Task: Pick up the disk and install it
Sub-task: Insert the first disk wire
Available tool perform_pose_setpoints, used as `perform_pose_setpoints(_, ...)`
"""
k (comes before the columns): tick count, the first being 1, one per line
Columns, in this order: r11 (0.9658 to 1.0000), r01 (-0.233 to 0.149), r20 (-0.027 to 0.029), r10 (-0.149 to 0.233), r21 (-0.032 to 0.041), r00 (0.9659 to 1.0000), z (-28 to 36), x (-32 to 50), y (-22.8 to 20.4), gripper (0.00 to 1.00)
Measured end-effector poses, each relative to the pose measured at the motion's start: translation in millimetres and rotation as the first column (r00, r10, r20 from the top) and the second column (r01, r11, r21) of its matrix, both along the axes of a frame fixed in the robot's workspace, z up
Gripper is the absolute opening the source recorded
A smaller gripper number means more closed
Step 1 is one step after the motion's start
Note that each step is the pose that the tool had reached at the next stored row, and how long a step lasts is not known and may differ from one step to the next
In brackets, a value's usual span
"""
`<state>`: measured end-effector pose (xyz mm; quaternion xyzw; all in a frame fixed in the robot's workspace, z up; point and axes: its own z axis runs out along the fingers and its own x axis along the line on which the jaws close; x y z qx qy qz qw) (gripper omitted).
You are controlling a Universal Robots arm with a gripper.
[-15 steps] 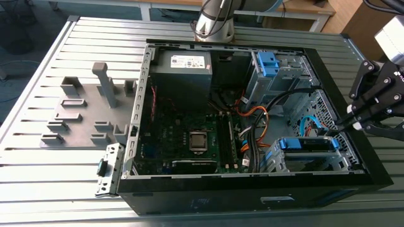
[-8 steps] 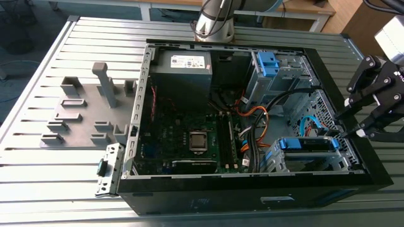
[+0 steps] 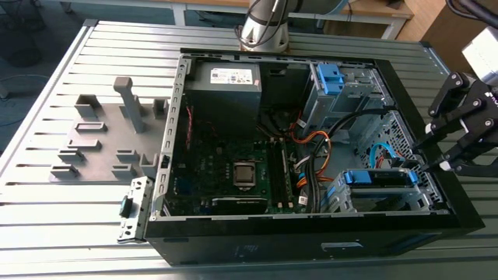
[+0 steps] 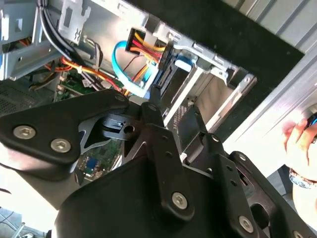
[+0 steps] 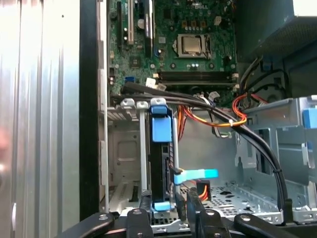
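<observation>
Exterior view, case: an open black computer case (image 3: 311, 242) is lying on the slatted silver metal worktop (image 3: 46, 204).
Exterior view, hand: the black two-fingered robot hand (image 3: 435, 155) is hovering at the case's rim on the exterior view's right, partly open and gripping nothing.
Exterior view, disk: the flat silver-grey disk in its bright blue plastic carrier (image 3: 378, 178) is sitting in a silver metal cage (image 3: 336, 196) inside the case, near the hand but apart from it.
Exterior view, far side: a grey plastic fixture block (image 3: 101, 143) is resting well apart from the hand, across the case.
First wrist view, disk: it is standing on edge in the cage straight ahead of the hand, its near end lining up with the gap between the fingertips (image 5: 144, 206); whether they are touching it cannot be told.
First wrist view, beyond: a light-blue cable plug (image 5: 197, 173) is jutting out just beside the disk, and the green motherboard (image 5: 148, 54) is lying farther ahead.
Second wrist view, wires: orange, yellow and red wires (image 4: 144, 47) are running down beside the cage, beyond the hand.
Second wrist view, person: a person's bare fingers (image 4: 298, 141) are showing well apart from the robot hand.
</observation>
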<state>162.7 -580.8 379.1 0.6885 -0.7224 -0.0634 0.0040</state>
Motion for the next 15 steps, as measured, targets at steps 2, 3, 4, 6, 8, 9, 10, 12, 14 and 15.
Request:
perform_pose_setpoints(2,1.0000,0.000,-0.0006,0.000,0.0000,1.0000,-3.6,4.7,3.8,0.41)
perform_pose_setpoints(3,1.0000,0.000,-0.0007,0.000,0.0002,1.0000,-5.5,6.0,6.1,0.41)
perform_pose_setpoints(4,1.0000,0.000,-0.0006,0.000,0.0002,1.0000,-7.3,6.8,8.4,0.41)
perform_pose_setpoints(6,1.0000,0.000,-0.0006,0.000,0.0002,1.0000,-11.0,7.5,13.5,0.41)
perform_pose_setpoints(8,1.0000,-0.002,-0.0006,0.002,0.0002,1.0000,-14.6,7.5,17.1,0.41)
perform_pose_setpoints(9,1.0000,-0.005,-0.0006,0.005,0.0002,1.0000,-16.5,7.6,17.5,0.41)
perform_pose_setpoints(10,0.9999,-0.012,-0.0006,0.012,0.0001,0.9999,-18.6,8.1,17.6,0.41)
perform_pose_setpoints(12,0.9997,-0.024,-0.0007,0.024,-0.0023,0.9997,-21.9,9.4,17.6,0.41)
perform_pose_setpoints(14,0.9995,-0.031,-0.0007,0.031,-0.0050,0.9995,-25.6,11.3,17.7,0.41)
perform_pose_setpoints(15,0.9995,-0.031,-0.0008,0.031,-0.0060,0.9995,-27.4,12.6,18.3,0.41)
